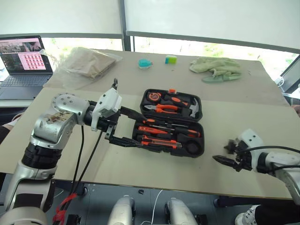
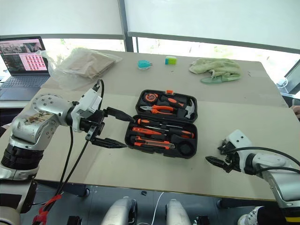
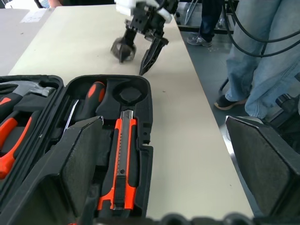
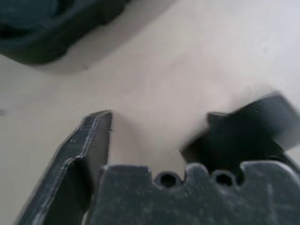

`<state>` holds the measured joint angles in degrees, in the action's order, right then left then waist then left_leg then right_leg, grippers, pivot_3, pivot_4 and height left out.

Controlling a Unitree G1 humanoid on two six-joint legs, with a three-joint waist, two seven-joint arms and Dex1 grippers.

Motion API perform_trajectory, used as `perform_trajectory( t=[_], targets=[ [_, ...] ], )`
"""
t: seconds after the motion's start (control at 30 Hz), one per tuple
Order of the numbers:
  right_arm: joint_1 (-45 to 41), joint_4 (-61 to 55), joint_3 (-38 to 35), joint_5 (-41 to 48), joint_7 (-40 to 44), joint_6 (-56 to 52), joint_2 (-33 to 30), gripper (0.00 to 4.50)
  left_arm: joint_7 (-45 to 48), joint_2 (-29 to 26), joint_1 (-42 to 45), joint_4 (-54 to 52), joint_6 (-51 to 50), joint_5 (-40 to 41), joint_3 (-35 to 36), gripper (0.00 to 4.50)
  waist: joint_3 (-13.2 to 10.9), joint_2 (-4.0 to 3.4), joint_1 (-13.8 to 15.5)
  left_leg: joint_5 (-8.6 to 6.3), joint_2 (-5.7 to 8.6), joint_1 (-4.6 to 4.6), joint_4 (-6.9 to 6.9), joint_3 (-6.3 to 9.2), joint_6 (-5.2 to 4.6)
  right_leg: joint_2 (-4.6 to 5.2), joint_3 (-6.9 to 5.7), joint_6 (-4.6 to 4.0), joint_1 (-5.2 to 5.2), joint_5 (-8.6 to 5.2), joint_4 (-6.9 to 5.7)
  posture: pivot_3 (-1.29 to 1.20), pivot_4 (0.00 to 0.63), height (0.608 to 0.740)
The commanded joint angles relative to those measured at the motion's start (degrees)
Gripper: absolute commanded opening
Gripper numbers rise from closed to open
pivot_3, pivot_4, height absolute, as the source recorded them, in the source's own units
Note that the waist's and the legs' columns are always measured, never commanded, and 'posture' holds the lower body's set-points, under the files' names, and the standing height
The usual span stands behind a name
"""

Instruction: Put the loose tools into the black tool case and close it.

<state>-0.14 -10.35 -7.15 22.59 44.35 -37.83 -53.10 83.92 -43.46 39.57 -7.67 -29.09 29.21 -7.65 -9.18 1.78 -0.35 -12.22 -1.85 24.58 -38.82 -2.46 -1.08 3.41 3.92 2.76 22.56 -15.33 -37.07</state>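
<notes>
- Lying open and flat mid-table: black tool case [image 1: 202, 140], with three screwdrivers [image 1: 164, 131] and utility knife [image 3: 121, 159] already seated in the near half.
- Left to stow: tape roll [image 1: 231, 146], out on the table [image 1: 140, 173] to the right of the case, and its round slot [image 3: 129, 92] empty.
- Right gripper [image 1: 224, 152] low at the roll, fingers apart, one touching or just beside it, clamped on nothing as yet.
- Left gripper [image 1: 139, 130] spread wide, grasping nothing, straddling the left end of the case's near half.
- Could knock the roll away rather than trap it, by closing with it off-centre at one finger; might send it rolling toward the near table edge.
- Could pinch only the curved rim and then drop it on the way to the case.
- Could shove or tilt the case with the left fingers so close to its wall, and jolt seated tools out of their slots.
- Could stop the lid short of latching, by leaving any tool proud of its slot.
</notes>
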Motion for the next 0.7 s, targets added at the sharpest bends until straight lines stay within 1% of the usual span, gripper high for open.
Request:
perform_trajectory(
  t=[0.03, 0.23, 0.37, 0.47, 0.53, 0.57, 0.7],
  targets=[
    [-0.5, 1.3, 0.4, -1.6, 0.3, 1.6, 0.9, 2.13, -0.5, 0.0, 1.5, -0.4, 0.5, 0.3, 0.9, 4.5, 0.0, 0.0, -0.2, 0.0, 0.0, -0.02, 0.0, 0.0, 0.0, 0.0, 0.0, 0.0, -0.02, 0.0, -0.01, 0.0, 0.15, 0.74],
    [1.5, -2.8, -1.7, -0.9, 1.1, 2.1, 1.9, 0.07, -0.3, 0.1, 1.8, 0.3, 1.2, 0.1, 0.7, 4.5, 0.0, 0.0, -0.3, 0.0, -0.01, -0.05, 0.01, 0.03, 0.0, -0.01, 0.0, 0.0, -0.03, 0.0, -0.03, 0.0, 0.15, 0.74],
    [2.6, -7.9, -4.9, 1.3, 3.2, 2.1, 0.8, 0.03, -0.1, -0.2, 1.7, -0.1, 1.2, 0.1, 0.7, 4.5, 0.0, 0.0, -0.3, 0.0, -0.01, -0.04, 0.01, 0.04, 0.0, 0.0, -0.01, 0.0, -0.03, 0.0, -0.03, 0.0, 0.15, 0.74],
    [0.9, -15.8, -5.8, 8.3, 6.2, -1.8, 0.9, 0.03, 0.4, -1.0, 1.0, -1.0, 0.9, 0.2, 0.6, 4.5, 0.0, -0.01, -0.4, 0.0, -0.01, -0.01, 0.01, 0.08, 0.0, -0.01, -0.01, 0.0, 0.01, 0.0, -0.04, 0.0, 0.15, 0.74],
    [-2.2, -20.6, -1.9, 9.9, 6.6, -4.3, 0.7, 0.03, 0.6, -1.4, 0.4, -2.0, 0.8, 0.4, 0.6, 4.5, 0.0, -0.04, -0.7, 0.0, -0.05, -0.02, 0.01, 0.14, 0.0, -0.02, 0.0, 0.0, 0.02, 0.0, -0.05, 0.0, 0.15, 0.74],
    [-4.3, -21.6, 1.1, 9.2, 6.7, -4.9, 0.7, 0.03, 0.5, -1.5, 0.2, -2.3, 0.8, 0.5, 0.6, 4.5, 0.0, -0.04, -0.9, 0.0, -0.1, -0.02, 0.03, 0.19, 0.0, -0.05, 0.04, -0.01, 0.07, 0.01, -0.06, 0.0, 0.15, 0.74],
    [-10.5, -19.1, 8.4, 5.5, 5.3, -5.9, 2.2, 0.03, -0.3, -1.3, 0.3, -2.8, 0.5, 0.4, 0.4, 4.5, 0.0, -0.02, -0.5, 0.0, -0.1, -0.04, 0.03, 0.25, 0.0, -0.09, 0.01, -0.01, 0.05, 0.0, -0.07, 0.0, 0.15, 0.74]
  ],
)
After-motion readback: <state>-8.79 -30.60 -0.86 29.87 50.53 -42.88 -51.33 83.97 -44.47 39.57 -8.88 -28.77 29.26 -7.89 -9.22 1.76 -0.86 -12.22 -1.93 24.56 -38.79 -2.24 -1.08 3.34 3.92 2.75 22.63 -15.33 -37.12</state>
